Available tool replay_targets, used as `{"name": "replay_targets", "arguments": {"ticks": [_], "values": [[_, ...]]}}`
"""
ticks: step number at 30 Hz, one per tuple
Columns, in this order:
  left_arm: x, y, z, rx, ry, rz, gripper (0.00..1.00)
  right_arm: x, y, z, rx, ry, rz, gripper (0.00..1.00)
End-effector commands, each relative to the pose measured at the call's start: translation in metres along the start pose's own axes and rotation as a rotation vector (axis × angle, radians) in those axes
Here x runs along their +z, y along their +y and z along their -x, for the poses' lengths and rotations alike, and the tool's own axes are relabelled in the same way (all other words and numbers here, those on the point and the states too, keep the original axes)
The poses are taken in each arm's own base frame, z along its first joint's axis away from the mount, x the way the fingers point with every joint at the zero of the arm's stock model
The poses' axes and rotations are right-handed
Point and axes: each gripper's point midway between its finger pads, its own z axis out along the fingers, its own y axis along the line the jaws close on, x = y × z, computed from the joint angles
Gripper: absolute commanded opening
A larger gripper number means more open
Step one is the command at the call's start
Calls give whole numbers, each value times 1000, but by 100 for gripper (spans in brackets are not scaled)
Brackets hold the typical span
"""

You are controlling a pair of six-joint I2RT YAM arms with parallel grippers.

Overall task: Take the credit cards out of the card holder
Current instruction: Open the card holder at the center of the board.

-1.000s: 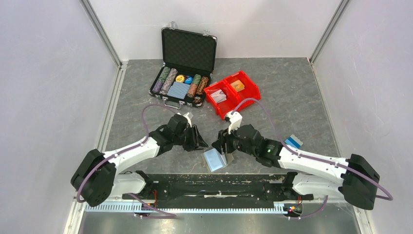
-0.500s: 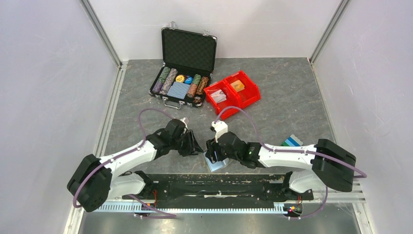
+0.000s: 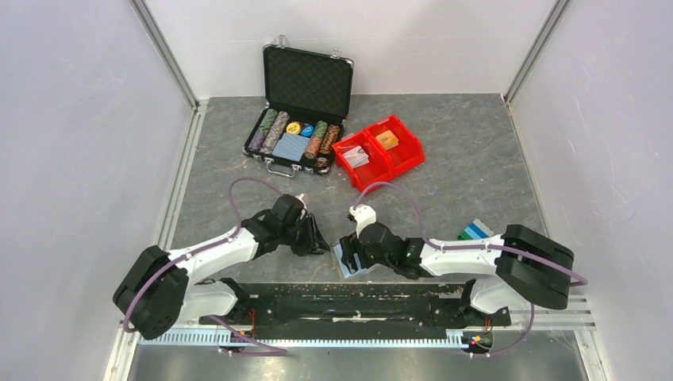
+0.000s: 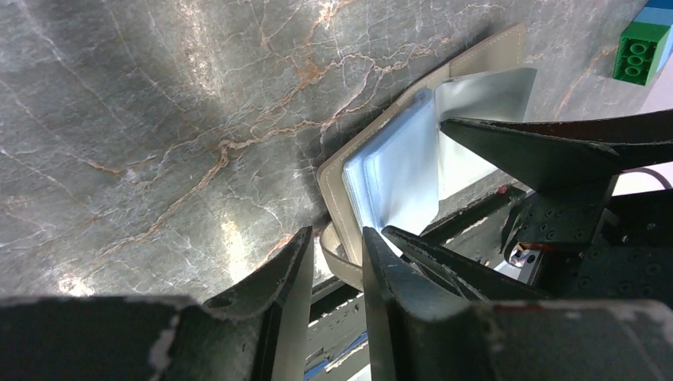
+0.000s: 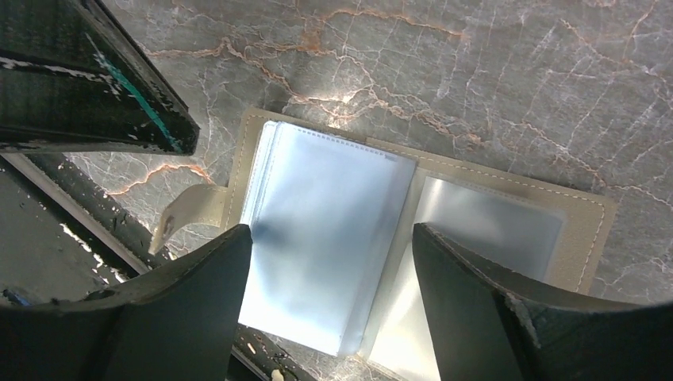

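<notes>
The card holder (image 3: 351, 269) lies open at the near table edge, grey outside with light blue clear sleeves inside; it also shows in the left wrist view (image 4: 397, 167) and the right wrist view (image 5: 508, 214). My right gripper (image 3: 347, 255) is open just above it, fingers either side of the sleeve stack (image 5: 332, 230). My left gripper (image 3: 321, 242) is slightly open and empty just left of the holder (image 4: 337, 238), its tips near the loose strap tab (image 5: 186, 210). Blue and teal-green toy bricks (image 3: 474, 231) lie on the table at the right. An orange-yellow item shows in the red bins.
An open black poker-chip case (image 3: 298, 135) stands at the back, with red bins (image 3: 381, 151) to its right. The black rail (image 3: 341, 298) runs along the table's near edge, right beside the holder.
My right gripper has come down over the open holder. My left gripper has shifted slightly nearer, staying beside the holder.
</notes>
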Motion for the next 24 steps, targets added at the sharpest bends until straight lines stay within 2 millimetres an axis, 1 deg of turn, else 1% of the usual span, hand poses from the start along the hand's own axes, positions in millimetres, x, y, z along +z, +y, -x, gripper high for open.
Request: {"name": "replay_targets", "arguments": {"ticks": [1, 8, 16, 24], "values": [[6, -5, 2, 45, 4, -34, 35, 4, -3, 0, 12, -23, 3, 78], [13, -7, 2, 43, 18, -42, 33, 3, -2, 1, 36, -35, 31, 82], [18, -3, 1, 41, 28, -32, 33, 2, -6, 0, 42, -37, 23, 87], [20, -1, 0, 38, 30, -29, 32, 2, -13, 2, 32, -35, -22, 86]]}}
